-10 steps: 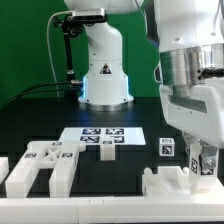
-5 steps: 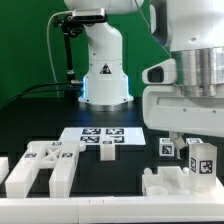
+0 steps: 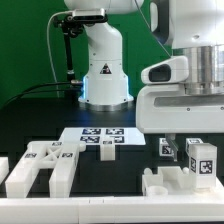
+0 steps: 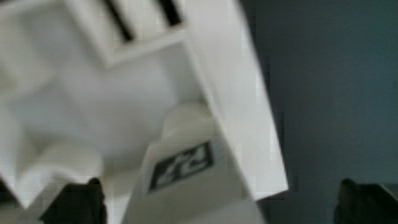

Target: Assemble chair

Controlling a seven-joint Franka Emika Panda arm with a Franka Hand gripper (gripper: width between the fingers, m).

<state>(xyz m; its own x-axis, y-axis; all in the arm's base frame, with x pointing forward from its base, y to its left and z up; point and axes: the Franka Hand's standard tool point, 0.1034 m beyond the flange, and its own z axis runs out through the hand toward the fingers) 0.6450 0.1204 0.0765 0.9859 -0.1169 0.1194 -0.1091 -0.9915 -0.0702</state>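
White chair parts lie along the front of the black table. A forked slab with tags (image 3: 42, 165) is at the exterior view's left. A blocky part (image 3: 168, 183) is at the right, with an upright tagged piece (image 3: 203, 158) and a small tagged piece (image 3: 167, 148) behind it. My gripper (image 3: 187, 140) hangs just above these right-hand parts, one finger showing below the hand, the other hidden behind the upright tagged piece. In the wrist view the gripper (image 4: 217, 208) is open. Its dark fingertips (image 4: 71, 205) stand wide apart over a white part (image 4: 196, 110) bearing a tag (image 4: 182, 163), touching nothing.
The marker board (image 3: 100, 137) lies flat at the table's middle. The arm's white base (image 3: 105, 75) stands behind it, with cables at the back left. A white ledge (image 3: 60, 210) runs along the front edge.
The hand has turned about its wrist, now broadside to the exterior view. It has stayed over the right-hand parts, the turn uncovering the upright tagged piece. The parts have not moved.
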